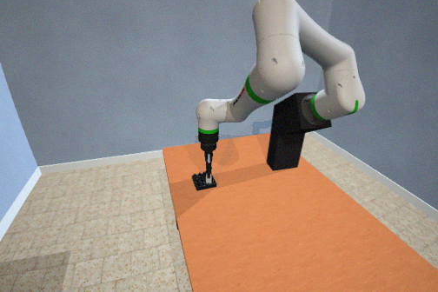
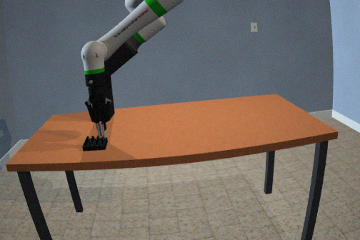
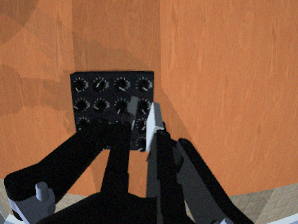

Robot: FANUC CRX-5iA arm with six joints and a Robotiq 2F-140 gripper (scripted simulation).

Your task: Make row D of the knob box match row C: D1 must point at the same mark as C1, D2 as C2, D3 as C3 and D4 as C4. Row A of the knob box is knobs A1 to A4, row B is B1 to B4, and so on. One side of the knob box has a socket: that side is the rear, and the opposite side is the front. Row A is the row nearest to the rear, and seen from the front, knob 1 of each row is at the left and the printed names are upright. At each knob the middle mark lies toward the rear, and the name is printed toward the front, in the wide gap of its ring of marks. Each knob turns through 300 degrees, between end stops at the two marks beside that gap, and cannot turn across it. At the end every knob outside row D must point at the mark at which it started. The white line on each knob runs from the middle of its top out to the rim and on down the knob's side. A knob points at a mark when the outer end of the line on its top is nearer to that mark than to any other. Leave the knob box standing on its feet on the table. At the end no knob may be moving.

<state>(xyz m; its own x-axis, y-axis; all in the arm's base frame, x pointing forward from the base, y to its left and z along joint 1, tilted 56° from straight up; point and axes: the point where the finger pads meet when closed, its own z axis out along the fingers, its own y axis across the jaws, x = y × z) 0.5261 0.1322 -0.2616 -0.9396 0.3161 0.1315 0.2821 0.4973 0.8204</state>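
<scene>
Black, square-topped knob box (image 1: 201,183) (image 2: 94,146) (image 3: 112,94) sits flat on the orange wood-look table (image 1: 278,224) (image 2: 200,123) (image 3: 225,75), nr the LH end in the ext. view, w/ the tabletop showing around it. Black-bodied two-finger gripper (image 1: 209,180) (image 2: 102,136) (image 3: 142,110) w/ pale grey fingertips points down over the box, tips down at approx. knob level. Fingers are close tog. but not fully shut: narrow gap btwn the tips in wrist view. Can't tell if a knob is pinched in that gap.

Wrist cam: tips are over the RH part of the box, nr the 2nd & 3rd rows from the top of the view. Top row's four small round black knobs show, white lines at diff. angles; lower rows are partly hidden by the fingers & linkage. Row letters too small to read, so can't say which knob is which.

White arm w/ green bands (image 1: 278,46) (image 2: 123,25) reaches over from its black pedestal (image 1: 284,148), well apart from the box.
</scene>
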